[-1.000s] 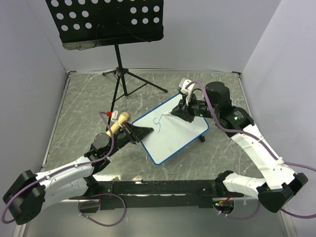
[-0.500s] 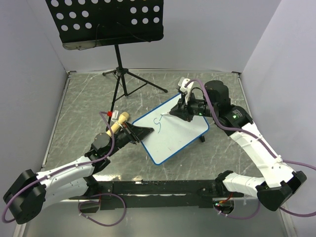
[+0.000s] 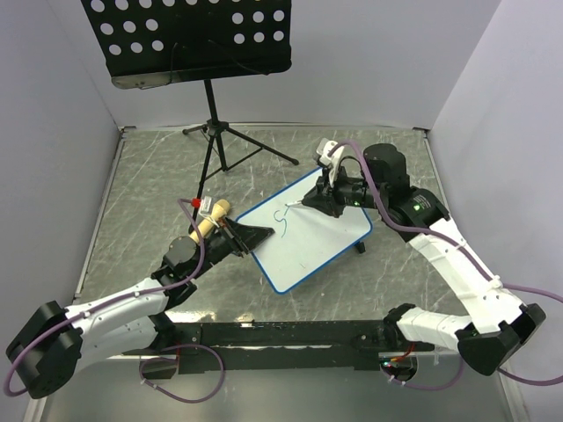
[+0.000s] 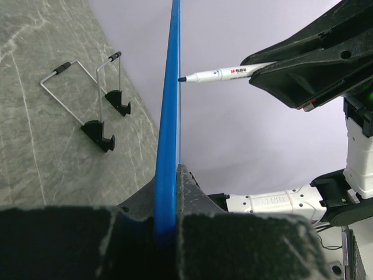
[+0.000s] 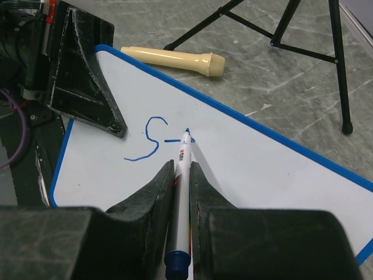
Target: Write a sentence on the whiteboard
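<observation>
Left gripper (image 4: 168, 181) jaws are pinching the edge of the small white board w/ thin blue frame (image 5: 262, 169). Right gripper (image 5: 182, 170) jaws are clamped on a white marker w/ blue tip (image 5: 185, 146). It sticks out ahead of them, tip on the board. The dark blue handwriting (image 5: 155, 144) is only an "S" + short dash, right at the tip, btw the two grippers.

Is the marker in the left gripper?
No, the right gripper holds the marker, while the left gripper clamps the whiteboard by its blue edge.
</observation>
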`<act>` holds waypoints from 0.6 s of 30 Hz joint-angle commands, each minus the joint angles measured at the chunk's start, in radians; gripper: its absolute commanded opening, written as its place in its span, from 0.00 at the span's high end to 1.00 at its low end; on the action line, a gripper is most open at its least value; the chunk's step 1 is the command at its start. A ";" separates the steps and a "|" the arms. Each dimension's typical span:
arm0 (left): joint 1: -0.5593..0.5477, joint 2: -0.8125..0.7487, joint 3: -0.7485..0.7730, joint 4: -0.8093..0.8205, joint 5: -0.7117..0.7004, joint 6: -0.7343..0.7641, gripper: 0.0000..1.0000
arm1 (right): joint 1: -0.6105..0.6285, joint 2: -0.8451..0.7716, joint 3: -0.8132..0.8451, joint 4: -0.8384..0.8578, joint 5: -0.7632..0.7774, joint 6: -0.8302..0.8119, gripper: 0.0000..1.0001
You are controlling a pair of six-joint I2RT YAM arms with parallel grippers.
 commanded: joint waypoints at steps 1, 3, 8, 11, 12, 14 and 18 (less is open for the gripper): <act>-0.004 -0.055 0.026 0.174 -0.007 -0.020 0.99 | -0.004 -0.047 -0.024 -0.009 -0.006 -0.014 1.00; -0.004 -0.060 0.024 0.169 -0.011 -0.020 0.99 | -0.004 -0.056 -0.040 -0.015 -0.017 -0.015 1.00; -0.002 -0.073 0.026 0.157 -0.024 -0.012 0.99 | -0.004 -0.069 -0.066 -0.036 -0.032 -0.021 1.00; -0.004 -0.078 0.029 0.148 -0.025 -0.008 0.99 | -0.004 -0.076 -0.080 -0.047 -0.040 -0.024 1.00; -0.002 -0.080 0.029 0.146 -0.024 -0.008 0.99 | -0.004 -0.079 -0.081 -0.050 -0.032 -0.026 1.00; -0.004 -0.080 0.029 0.148 -0.025 -0.008 0.99 | -0.004 -0.084 -0.087 -0.056 -0.020 -0.027 1.00; -0.002 -0.086 0.029 0.140 -0.025 -0.005 0.99 | -0.006 -0.093 -0.093 -0.064 0.014 -0.030 1.00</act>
